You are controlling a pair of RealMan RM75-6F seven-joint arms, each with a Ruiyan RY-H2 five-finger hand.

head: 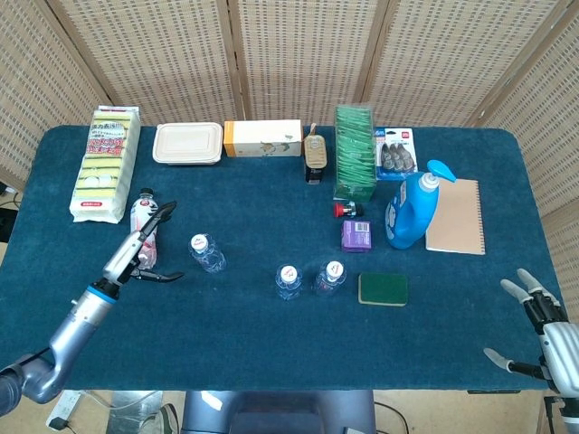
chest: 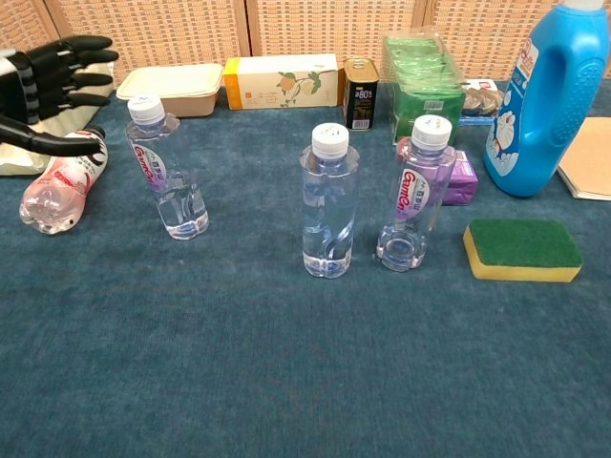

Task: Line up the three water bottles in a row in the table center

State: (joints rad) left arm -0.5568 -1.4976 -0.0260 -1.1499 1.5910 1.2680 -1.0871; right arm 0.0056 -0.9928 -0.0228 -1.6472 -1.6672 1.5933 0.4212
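Three clear water bottles stand on the blue table. The left bottle leans and stands apart from the others. The middle bottle and the right bottle stand close together near the table's centre. My left hand hovers open, fingers spread, over a pink bottle lying on its side, to the left of the left water bottle and holding nothing. My right hand hangs open off the table's near right corner.
Along the back edge sit a sponge pack, a food container, a box, a can and green packets. A blue detergent jug, a notebook, a purple packet and a green sponge lie at right.
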